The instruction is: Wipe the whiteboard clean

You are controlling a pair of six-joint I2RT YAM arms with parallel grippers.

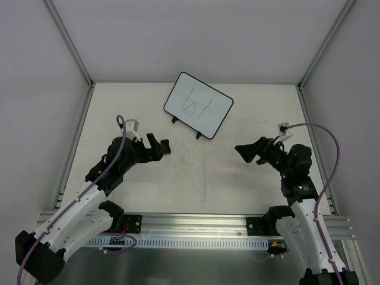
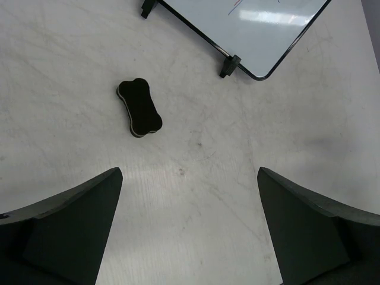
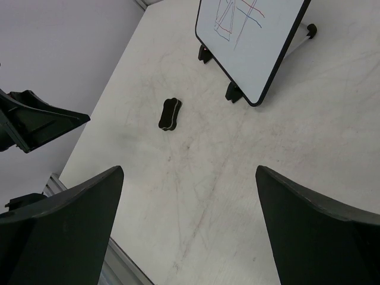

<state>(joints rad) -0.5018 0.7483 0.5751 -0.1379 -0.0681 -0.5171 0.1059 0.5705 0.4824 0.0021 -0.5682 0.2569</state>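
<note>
The whiteboard [image 1: 198, 105] stands tilted on two black feet at the back middle of the table, with thin pen lines on its face. It also shows in the left wrist view [image 2: 249, 24] and the right wrist view [image 3: 249, 41], where the lines are red and blue. A black bone-shaped eraser [image 2: 139, 108] lies flat on the table in front of the board's left foot, also seen from the right wrist [image 3: 170, 113]. My left gripper [image 1: 160, 147] [image 2: 189, 172] is open and empty just short of the eraser. My right gripper [image 1: 246, 151] [image 3: 189, 170] is open and empty, further right.
The table top [image 1: 202, 178] is scuffed white. White walls with metal frame posts [image 1: 71, 47] close in the back and sides. An aluminium rail [image 1: 196, 224] runs along the near edge by the arm bases. The left gripper [image 3: 41, 122] shows at the left of the right wrist view.
</note>
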